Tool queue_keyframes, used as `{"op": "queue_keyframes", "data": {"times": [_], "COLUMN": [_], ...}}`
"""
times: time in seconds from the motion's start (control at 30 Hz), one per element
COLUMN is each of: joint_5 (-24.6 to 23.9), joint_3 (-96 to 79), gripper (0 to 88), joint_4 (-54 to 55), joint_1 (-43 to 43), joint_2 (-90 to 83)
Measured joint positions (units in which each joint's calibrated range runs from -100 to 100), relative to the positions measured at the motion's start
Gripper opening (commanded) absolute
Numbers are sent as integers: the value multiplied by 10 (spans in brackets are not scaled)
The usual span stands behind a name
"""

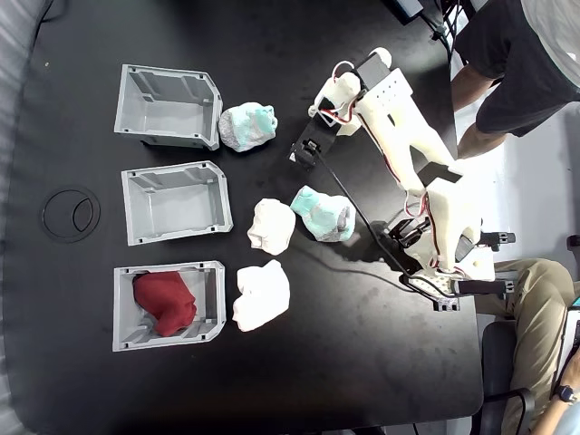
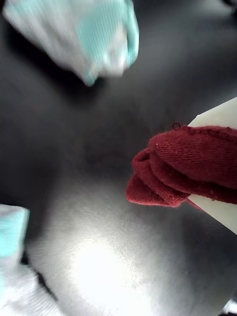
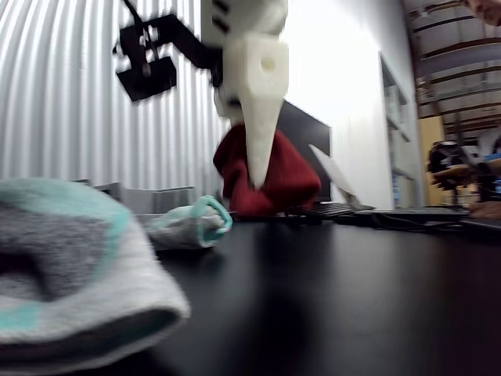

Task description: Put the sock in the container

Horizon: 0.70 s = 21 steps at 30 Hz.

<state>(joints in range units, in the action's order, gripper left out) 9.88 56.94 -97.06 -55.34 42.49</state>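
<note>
Pinching the sock [image 2: 190, 165] in closed gripper [image 3: 259, 178] above black table [image 3: 352, 298] | fixed view: another dark red sock [image 1: 166, 304] lies inside bottom container [image 1: 169, 268].

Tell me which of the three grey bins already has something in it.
The bottom bin in the fixed view: a dark red sock lies inside it. The middle bin and top bin show bare grey floors.

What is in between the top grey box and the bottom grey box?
In the fixed view, a third grey bin, empty, sits between the top bin and the bottom bin.
</note>
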Motion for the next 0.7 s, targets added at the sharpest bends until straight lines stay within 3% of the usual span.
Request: {"op": "queue_keyframes", "data": {"times": [0.3, 0.7], "joint_5": [0, 0], "joint_3": [10, 10], "gripper": [14, 14], "joint_4": [-8, -10], "joint_1": [154, 468], "joint_2": [-129, -239]}}
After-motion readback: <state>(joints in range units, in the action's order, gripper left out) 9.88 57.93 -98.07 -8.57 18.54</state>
